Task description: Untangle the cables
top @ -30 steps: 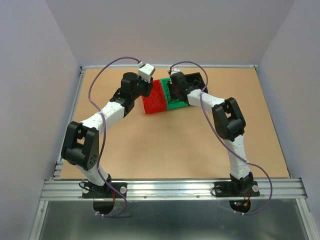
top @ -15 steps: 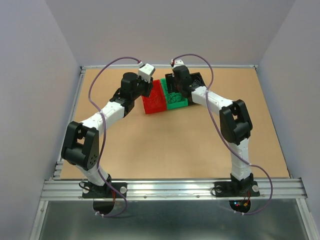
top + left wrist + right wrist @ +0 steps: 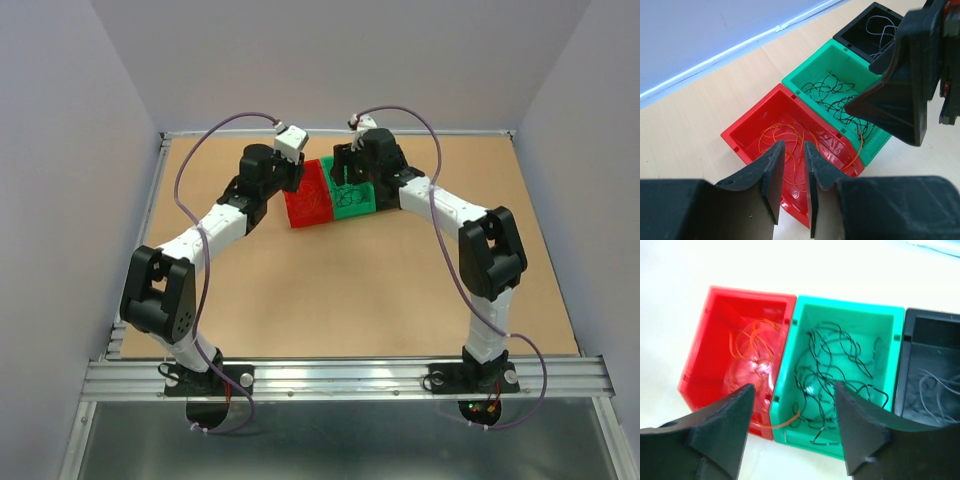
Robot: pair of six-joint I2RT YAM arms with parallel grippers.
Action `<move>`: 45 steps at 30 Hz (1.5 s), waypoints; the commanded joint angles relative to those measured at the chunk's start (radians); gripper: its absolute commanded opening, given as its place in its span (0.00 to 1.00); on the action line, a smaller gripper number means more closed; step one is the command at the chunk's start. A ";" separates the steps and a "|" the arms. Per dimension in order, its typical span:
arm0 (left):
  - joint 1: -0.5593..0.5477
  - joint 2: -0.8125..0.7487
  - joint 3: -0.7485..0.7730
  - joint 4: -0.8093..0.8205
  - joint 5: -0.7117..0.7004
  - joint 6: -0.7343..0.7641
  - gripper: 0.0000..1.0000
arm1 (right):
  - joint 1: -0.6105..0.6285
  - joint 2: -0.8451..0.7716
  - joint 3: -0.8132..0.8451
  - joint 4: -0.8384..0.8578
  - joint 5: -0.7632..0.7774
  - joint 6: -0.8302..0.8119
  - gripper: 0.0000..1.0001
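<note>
Right tool point(image 3: 792, 387) hovering wide open, empty, over green bin point(image 3: 850, 305); left tool point(image 3: 794, 146) narrowly parted, empty, over red bin point(image 3: 747, 120). Cables point(image 3: 830, 365) lying in bins; orange strand point(image 3: 786, 423) straddling both. Likely next: pinching it, carrying left.

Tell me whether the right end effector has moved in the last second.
Yes. The right end effector shifted upward, uncovering more of the green plastic bin.
</note>
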 commanded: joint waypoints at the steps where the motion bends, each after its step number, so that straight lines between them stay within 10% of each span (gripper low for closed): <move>1: 0.009 -0.066 -0.013 0.046 0.002 0.008 0.33 | -0.065 -0.012 -0.018 0.133 -0.154 0.074 0.67; 17: 0.009 -0.032 -0.007 0.037 0.062 0.042 0.33 | -0.157 0.239 0.094 0.248 -0.502 0.238 0.50; 26: 0.009 -0.014 -0.002 0.033 0.062 0.048 0.33 | -0.134 0.155 0.031 0.248 -0.404 0.186 0.39; 45: 0.009 0.009 0.004 0.009 0.160 0.093 0.37 | -0.116 -0.237 -0.270 0.203 -0.132 0.115 0.68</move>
